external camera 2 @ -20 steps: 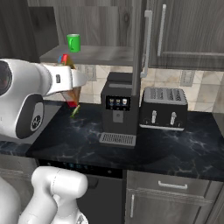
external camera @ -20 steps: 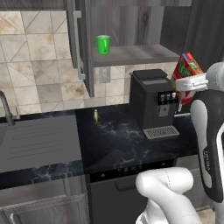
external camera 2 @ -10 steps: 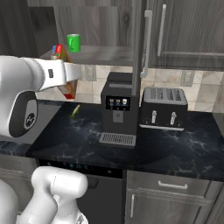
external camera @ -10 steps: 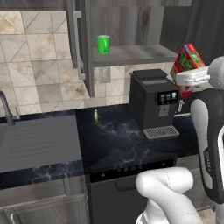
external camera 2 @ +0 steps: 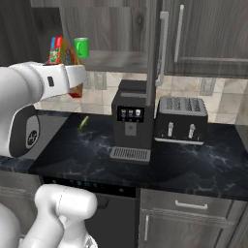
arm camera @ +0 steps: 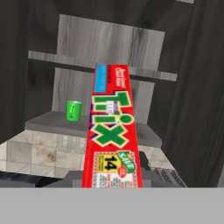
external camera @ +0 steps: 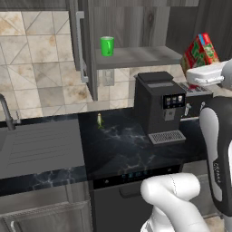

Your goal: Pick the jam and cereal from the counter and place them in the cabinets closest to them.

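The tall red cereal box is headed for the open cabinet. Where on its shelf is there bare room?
The grey shelf board is bare to the right of the bright green cup. The cup stands near its left end, beside the open door. The red cereal box is still off the shelf.

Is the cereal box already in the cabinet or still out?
Out. The cereal is held in the air by the gripper, tilted, in front of the open cabinet where the green cup stands.
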Robot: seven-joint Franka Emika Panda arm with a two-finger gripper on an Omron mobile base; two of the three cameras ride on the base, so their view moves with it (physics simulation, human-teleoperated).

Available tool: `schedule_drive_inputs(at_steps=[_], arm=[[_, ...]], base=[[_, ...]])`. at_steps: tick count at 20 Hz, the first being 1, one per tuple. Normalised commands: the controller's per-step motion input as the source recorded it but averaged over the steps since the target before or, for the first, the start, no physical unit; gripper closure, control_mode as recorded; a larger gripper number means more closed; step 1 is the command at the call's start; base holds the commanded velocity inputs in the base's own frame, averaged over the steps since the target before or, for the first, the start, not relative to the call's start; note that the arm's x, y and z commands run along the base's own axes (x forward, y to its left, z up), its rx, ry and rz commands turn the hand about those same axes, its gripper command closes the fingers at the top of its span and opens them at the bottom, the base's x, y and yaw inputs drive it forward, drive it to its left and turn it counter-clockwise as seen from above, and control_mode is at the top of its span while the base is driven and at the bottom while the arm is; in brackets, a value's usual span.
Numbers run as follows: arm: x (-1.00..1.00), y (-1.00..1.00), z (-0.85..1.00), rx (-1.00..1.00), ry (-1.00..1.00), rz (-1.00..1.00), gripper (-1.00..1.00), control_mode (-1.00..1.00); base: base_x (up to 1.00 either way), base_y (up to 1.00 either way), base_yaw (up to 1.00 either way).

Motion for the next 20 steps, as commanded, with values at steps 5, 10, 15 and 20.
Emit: schedule_drive_inputs(at_steps=[5,10,15,20], arm=[[0.0,0.07,0.09,0.0,-0.05,0.0,1.0,-1.0],[0.0,0.12,0.0,0.0,-0.01,0.0,1.0,-1.0],[0.07,0.17,0.05,-0.02,0.11,0.0,1.0,-1.0],[0.1,0.14,0.14,-0.01,0.09,0.0,1.0,-1.0]], base=[[0.0,0.0,0.0],[0.0,0.0,0.0],[0.0,0.0,0.0],[0.0,0.0,0.0]])
